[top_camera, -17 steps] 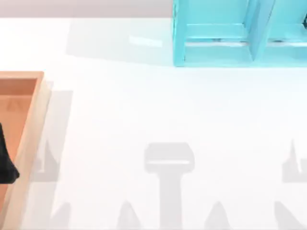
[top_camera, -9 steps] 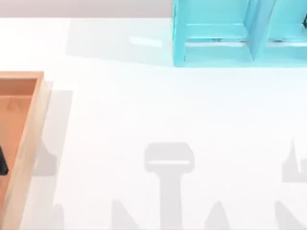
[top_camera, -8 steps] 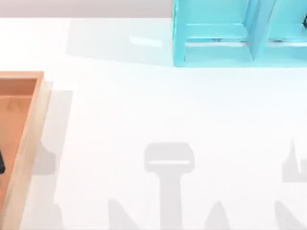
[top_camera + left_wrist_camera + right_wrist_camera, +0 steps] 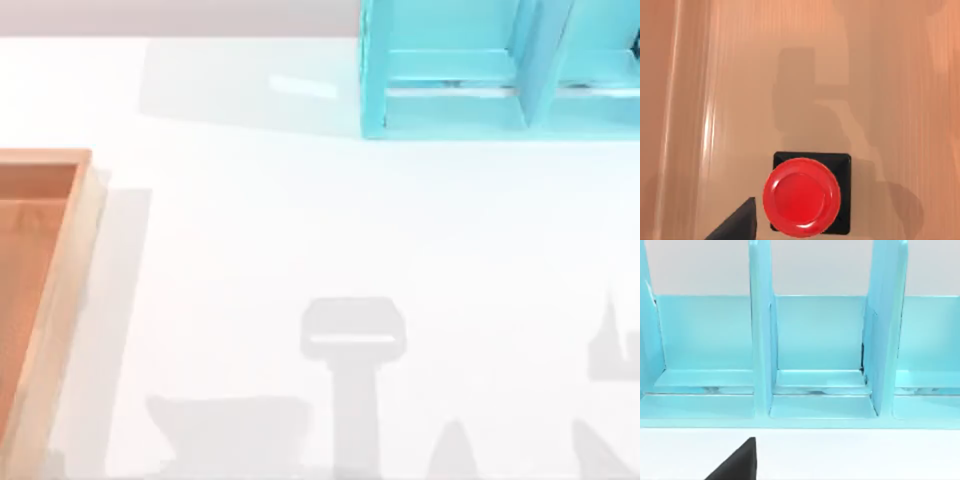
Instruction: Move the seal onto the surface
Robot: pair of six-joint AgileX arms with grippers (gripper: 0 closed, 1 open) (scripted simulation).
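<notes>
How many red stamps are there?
1. The seal stands on the wooden tray floor, below the left wrist camera. More may be hidden beyond the pictures' edges.

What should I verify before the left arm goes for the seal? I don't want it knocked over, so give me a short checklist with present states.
1. Seal upright, red knob facing the left wrist camera: ok.
2. Seal on the wooden tray floor, not yet on the surface: ok as a start, task not done.
3. Left gripper around the seal: not ok; one dark finger tip sits beside the knob, apart from it.
4. Left gripper open enough to pass the base: cannot tell.
5. Bare surface beside the tray to set it down: ok.
6. Right arm out of the way, facing the light-blue shelf unit: ok.
</notes>
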